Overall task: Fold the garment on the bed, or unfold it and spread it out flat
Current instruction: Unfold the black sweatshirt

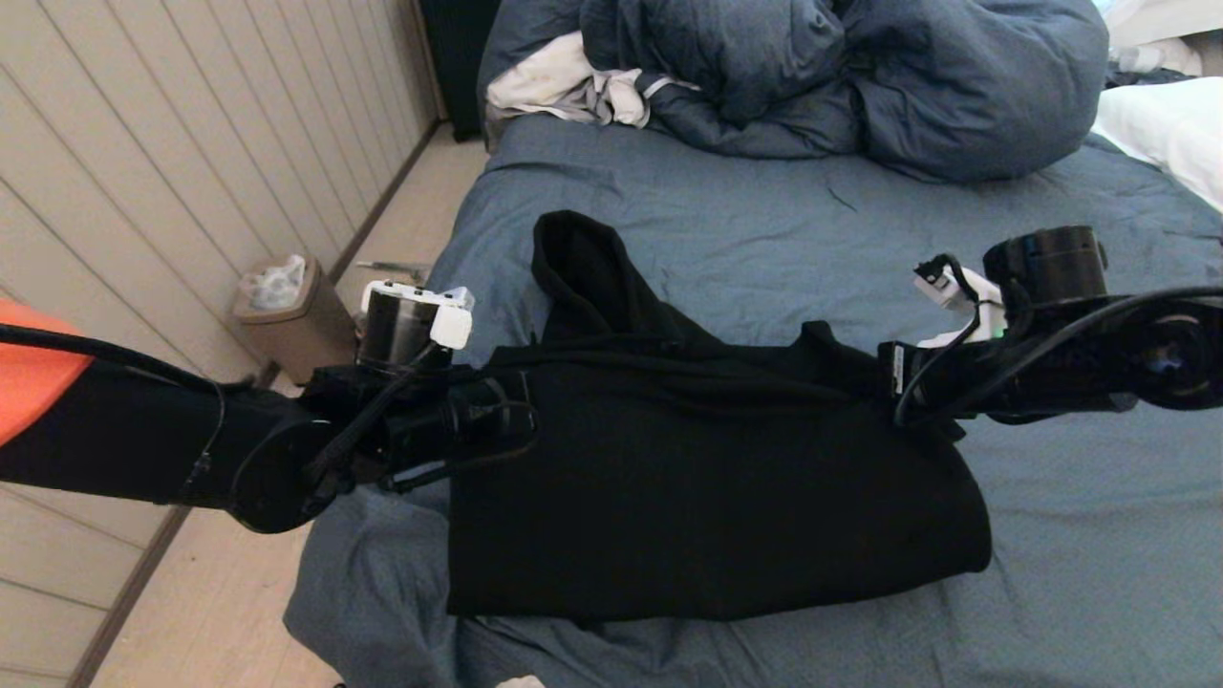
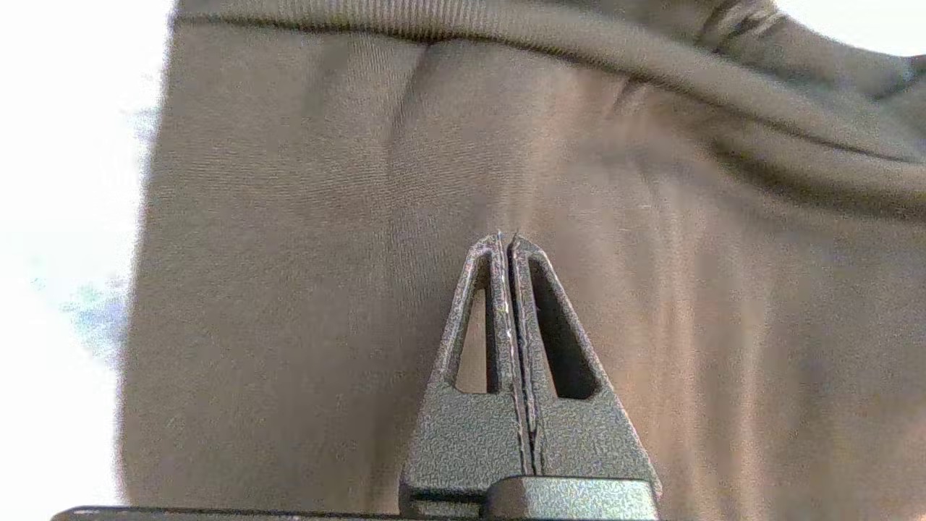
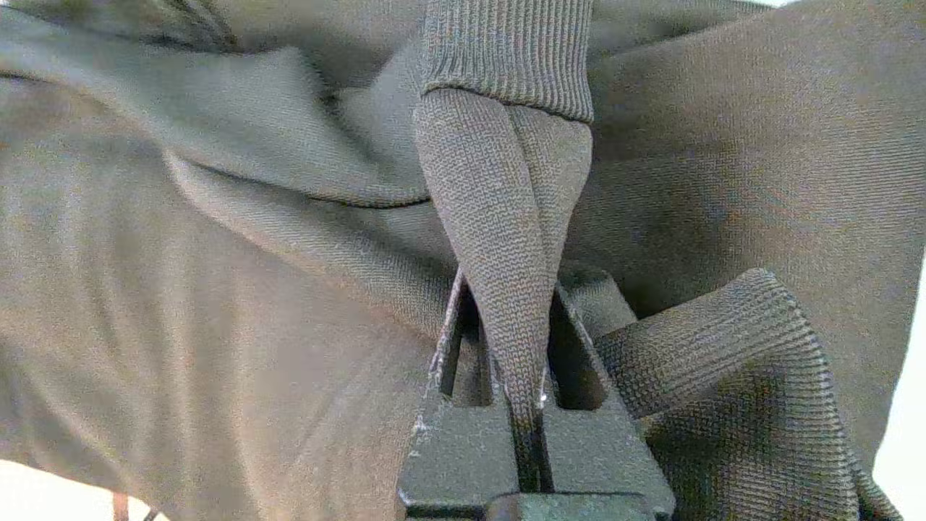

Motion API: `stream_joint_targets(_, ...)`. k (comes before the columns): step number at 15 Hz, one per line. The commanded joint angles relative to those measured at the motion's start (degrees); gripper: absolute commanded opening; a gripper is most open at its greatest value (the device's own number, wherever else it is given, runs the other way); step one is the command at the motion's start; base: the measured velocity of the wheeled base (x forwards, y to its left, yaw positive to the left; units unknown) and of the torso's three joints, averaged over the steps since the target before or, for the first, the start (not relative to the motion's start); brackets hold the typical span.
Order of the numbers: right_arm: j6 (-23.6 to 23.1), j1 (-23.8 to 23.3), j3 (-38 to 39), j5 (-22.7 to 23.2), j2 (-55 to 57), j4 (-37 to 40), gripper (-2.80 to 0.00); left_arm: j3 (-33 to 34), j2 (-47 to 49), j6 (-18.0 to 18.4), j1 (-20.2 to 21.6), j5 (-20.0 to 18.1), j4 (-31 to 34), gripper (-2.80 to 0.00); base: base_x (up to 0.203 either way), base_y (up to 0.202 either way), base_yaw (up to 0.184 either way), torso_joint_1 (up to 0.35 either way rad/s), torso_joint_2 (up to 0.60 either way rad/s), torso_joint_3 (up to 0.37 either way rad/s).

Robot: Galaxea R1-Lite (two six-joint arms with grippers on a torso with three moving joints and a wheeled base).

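The black garment [image 1: 707, 478] lies bunched on the bed [image 1: 764, 229], its hood pointing toward the far side. My left gripper [image 1: 521, 411] is at the garment's left edge. In the left wrist view this gripper [image 2: 506, 239] is shut, its tips against the fabric [image 2: 289, 217], and no cloth shows between the fingers. My right gripper [image 1: 884, 377] is at the garment's right edge. In the right wrist view it [image 3: 514, 289] is shut on a smooth part [image 3: 499, 217] of the garment, which runs up out of the jaws.
A puffy dark blue duvet [image 1: 860, 76] and a white-grey cloth [image 1: 564, 86] are heaped at the far end of the bed. A white pillow [image 1: 1166, 124] lies at the far right. On the floor to the left, a small bin [image 1: 287, 315] stands by the panelled wall.
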Motion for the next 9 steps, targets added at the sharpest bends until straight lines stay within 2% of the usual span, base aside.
stream_joint_targets(1, 0.1, 0.0, 1.0, 0.1, -3.1, 0.0, -2.80, 1.3, -3.8, -0.2, 0.0, 0.0, -0.1, -2.80, 0.000, 0.000, 0.000, 0.000, 0.00, 0.000)
stream_joint_targets(5, -0.3, 0.5, 6.0, 0.2, -10.7, 0.0, -2.80, 8.1, -10.4, -0.3, -1.1, 0.0, -0.1, -2.80, 0.000, 0.000, 0.000, 0.000, 0.00, 0.000)
stream_joint_targets(9, -0.5, 0.5, 15.0, 0.2, -19.6, 0.0, -2.80, 15.9, -17.4, -0.3, -1.7, 0.0, -0.1, -2.80, 0.000, 0.000, 0.000, 0.000, 0.00, 0.000)
